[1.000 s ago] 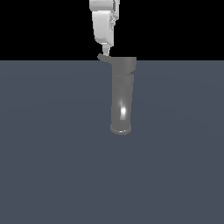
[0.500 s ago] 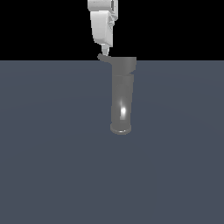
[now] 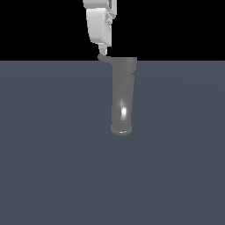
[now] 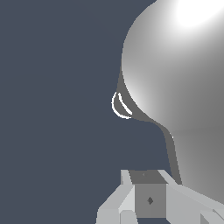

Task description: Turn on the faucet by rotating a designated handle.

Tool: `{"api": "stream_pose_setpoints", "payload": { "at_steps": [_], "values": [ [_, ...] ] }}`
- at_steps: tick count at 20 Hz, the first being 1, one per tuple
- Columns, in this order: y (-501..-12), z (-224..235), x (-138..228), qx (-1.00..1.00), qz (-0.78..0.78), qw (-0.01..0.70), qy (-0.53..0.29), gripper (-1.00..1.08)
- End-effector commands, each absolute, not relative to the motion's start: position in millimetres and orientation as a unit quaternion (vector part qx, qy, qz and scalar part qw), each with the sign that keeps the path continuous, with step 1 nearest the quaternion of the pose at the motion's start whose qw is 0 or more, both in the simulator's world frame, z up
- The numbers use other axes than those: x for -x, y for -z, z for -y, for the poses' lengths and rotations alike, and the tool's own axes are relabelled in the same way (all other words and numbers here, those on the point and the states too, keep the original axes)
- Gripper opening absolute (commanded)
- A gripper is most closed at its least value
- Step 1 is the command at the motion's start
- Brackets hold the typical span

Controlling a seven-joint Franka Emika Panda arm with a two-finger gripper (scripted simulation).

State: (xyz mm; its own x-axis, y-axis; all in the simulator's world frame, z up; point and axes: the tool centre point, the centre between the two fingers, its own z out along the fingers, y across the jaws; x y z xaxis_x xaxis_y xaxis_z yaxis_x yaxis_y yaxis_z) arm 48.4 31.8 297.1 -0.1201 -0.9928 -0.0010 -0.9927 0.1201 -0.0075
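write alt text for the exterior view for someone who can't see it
A white gripper hangs from above with its tip just over the short dark handle jutting from the cap of a tall grey faucet. The faucet stands upright on a flat blue-grey surface against black.

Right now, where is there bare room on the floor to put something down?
The grey floor is bare on both sides of the faucet and in front of its base. It is crowded only at the top, where the gripper hangs over the handle.

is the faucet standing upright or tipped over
Upright. In the exterior view the faucet stands vertically on its rimmed base, its wider cap on top, with the handle jutting sideways from the cap.
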Motion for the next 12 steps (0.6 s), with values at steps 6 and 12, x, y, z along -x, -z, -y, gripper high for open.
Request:
{"api": "stream_pose_setpoints", "payload": {
  "at_steps": [6,12],
  "values": [
    [-297,-41,-27,0.664,-0.748,0.0,0.0,-1.0],
    [-297,-46,-15,0.664,-0.748,0.0,0.0,-1.0]
  ]
}}
